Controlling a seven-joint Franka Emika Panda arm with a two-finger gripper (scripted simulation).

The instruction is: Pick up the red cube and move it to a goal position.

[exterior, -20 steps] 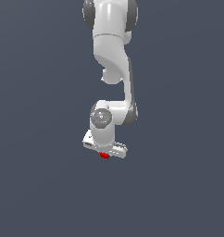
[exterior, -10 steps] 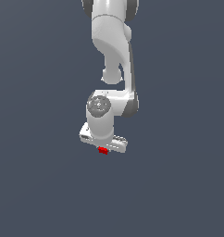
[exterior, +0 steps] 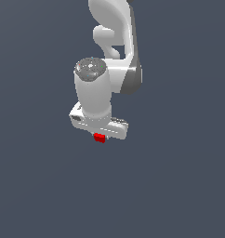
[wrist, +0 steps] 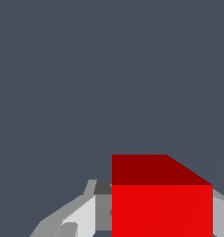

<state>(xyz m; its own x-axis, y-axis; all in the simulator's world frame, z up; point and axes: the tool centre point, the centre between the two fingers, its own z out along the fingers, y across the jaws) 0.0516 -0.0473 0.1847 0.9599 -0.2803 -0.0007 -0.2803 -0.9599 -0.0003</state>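
The red cube [exterior: 99, 137] shows as a small red block just under the white gripper [exterior: 100, 136], near the middle of the exterior view. In the wrist view the red cube [wrist: 161, 199] fills the space between the grey fingers [wrist: 81, 215], so the gripper is shut on it. The white arm reaches down from the top of the exterior view, and its hand hides the fingers there. The cube looks lifted off the dark grey floor; its height above it cannot be told.
A plain dark grey surface [exterior: 179, 186] fills both views around the arm. No other object shows.
The arm has swung toward the exterior view's left and nearer the camera, carrying the red cube with it. The gripper stays shut on the cube.
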